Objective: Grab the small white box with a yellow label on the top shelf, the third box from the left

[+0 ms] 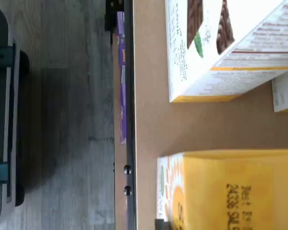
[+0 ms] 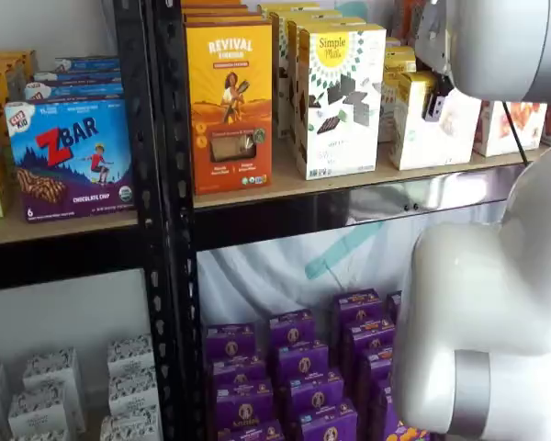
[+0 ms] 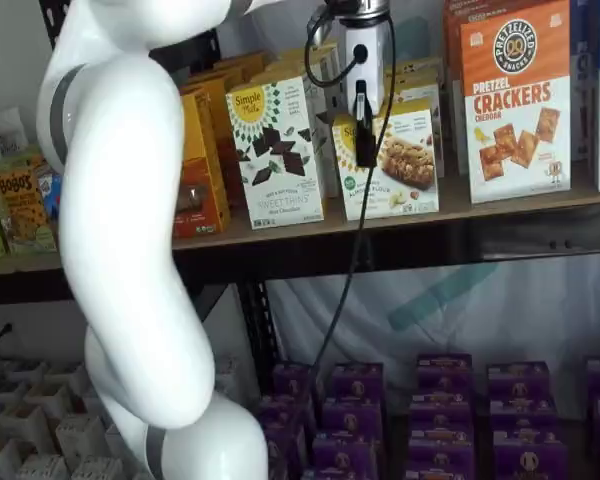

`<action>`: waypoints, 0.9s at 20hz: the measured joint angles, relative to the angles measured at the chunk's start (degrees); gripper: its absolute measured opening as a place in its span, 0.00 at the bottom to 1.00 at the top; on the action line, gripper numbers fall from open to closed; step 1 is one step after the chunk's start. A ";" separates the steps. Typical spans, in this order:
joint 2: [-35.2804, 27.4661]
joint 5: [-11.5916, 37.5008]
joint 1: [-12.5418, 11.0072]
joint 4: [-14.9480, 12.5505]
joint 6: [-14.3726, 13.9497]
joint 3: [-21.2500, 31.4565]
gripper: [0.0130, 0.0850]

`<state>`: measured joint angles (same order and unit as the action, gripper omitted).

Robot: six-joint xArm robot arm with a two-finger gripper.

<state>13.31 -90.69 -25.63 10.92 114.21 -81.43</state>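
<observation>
Whether the jaws are spread cannot be told: the gripper point(image 3: 365, 120) shows one black finger side-on, hanging before the small white box point(image 3: 398, 160). That box stands at the front edge of the top shelf point(image 3: 500, 215), beside the taller white box point(image 3: 276, 150).

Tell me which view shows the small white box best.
A shelf view shows the small white box best: its front is visible, partly crossed by the gripper. The other shelf view shows it partly behind the arm; the wrist view shows its yellow top.
</observation>
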 joint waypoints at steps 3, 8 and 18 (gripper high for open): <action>0.02 -0.19 -0.18 0.07 0.14 -0.09 0.39; -0.41 -1.71 -0.35 -0.09 0.20 -1.06 0.33; 0.76 -8.29 -0.41 -1.24 -0.12 -2.14 0.33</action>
<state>14.06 -98.97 -26.03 9.68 114.10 -83.58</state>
